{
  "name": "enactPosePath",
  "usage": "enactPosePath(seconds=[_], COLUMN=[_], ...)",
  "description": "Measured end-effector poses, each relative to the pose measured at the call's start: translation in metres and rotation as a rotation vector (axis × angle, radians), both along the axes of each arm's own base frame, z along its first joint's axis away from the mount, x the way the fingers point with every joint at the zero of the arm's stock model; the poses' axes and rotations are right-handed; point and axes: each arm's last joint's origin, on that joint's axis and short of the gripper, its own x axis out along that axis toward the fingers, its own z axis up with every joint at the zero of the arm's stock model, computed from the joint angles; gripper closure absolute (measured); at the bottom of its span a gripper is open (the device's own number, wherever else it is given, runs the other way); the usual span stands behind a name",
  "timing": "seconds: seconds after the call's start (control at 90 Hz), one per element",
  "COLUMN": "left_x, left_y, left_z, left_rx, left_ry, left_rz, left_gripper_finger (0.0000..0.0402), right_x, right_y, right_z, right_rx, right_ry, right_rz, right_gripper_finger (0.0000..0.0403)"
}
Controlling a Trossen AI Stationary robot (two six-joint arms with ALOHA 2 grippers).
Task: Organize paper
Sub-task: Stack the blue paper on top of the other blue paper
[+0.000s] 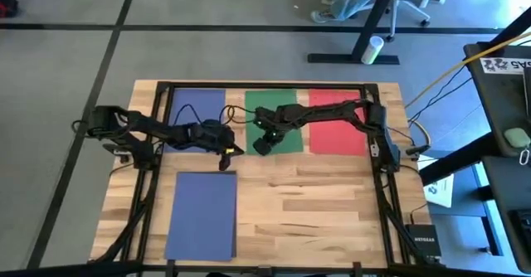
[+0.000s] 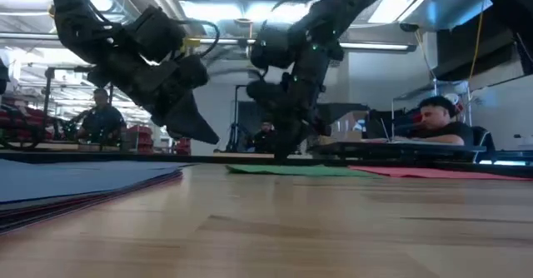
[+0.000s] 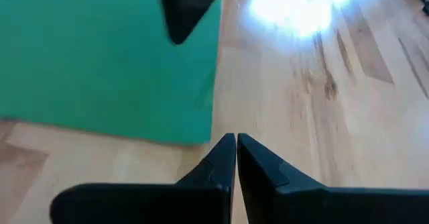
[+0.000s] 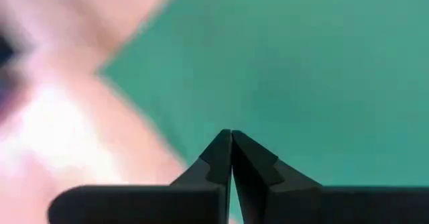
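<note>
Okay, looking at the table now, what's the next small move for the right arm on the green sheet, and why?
Probably lift the right gripper straight up off the green sheet. Its fingers are shut, tip down at the sheet's near left corner, and the sheet already lies flat between the blue sheet and the red sheet. The left gripper, also shut, hovers over bare wood beside it.

Three thin flat sheets line the far edge of the pale, streaky wood-grain desk [image 1: 315, 202]: blue paper [image 1: 197, 103], green paper [image 1: 274, 107] and red paper [image 1: 336, 132]. A slate-blue sheet [image 1: 202, 215] tops the near stack. Both arms are black.
</note>
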Motion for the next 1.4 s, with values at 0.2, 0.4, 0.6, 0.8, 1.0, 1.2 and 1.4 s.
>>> enactPosePath(seconds=[0.2,0.4,0.6,0.8,1.0,1.2,1.4], left_x=[-0.003,-0.009,-0.015,-0.019,-0.023,-0.024,-0.024], left_y=[0.011,0.015,0.026,0.038,0.046,0.045,0.045], left_z=[0.0,-0.003,-0.002,0.007,0.009,0.007,0.006], left_rx=[-0.01,-0.001,0.059,0.122,0.136,0.134,0.135], left_ry=[-0.002,-0.048,-0.081,-0.124,-0.129,-0.107,-0.097], left_rz=[0.06,0.085,0.148,0.18,0.212,0.21,0.213], left_gripper_finger=[0.0402,0.0402,0.0402,0.0402,0.0402,0.0402,0.0402], right_x=[0.014,0.026,0.028,0.035,0.043,0.049,0.051], right_y=[0.039,0.074,0.103,0.12,0.128,0.128,0.127], right_z=[0.007,0.014,0.012,0.001,-0.014,-0.025,-0.022], right_rx=[0.051,-0.019,-0.347,-0.526,-0.695,-0.745,-0.771], right_ry=[-0.123,-0.281,-0.323,-0.389,-0.411,-0.429,-0.455], right_rz=[0.126,0.344,0.712,0.941,1.095,1.11,1.098], right_gripper_finger=[0.0401,0.0372,0.0345,0.0342,0.0342,0.0342,0.0342])
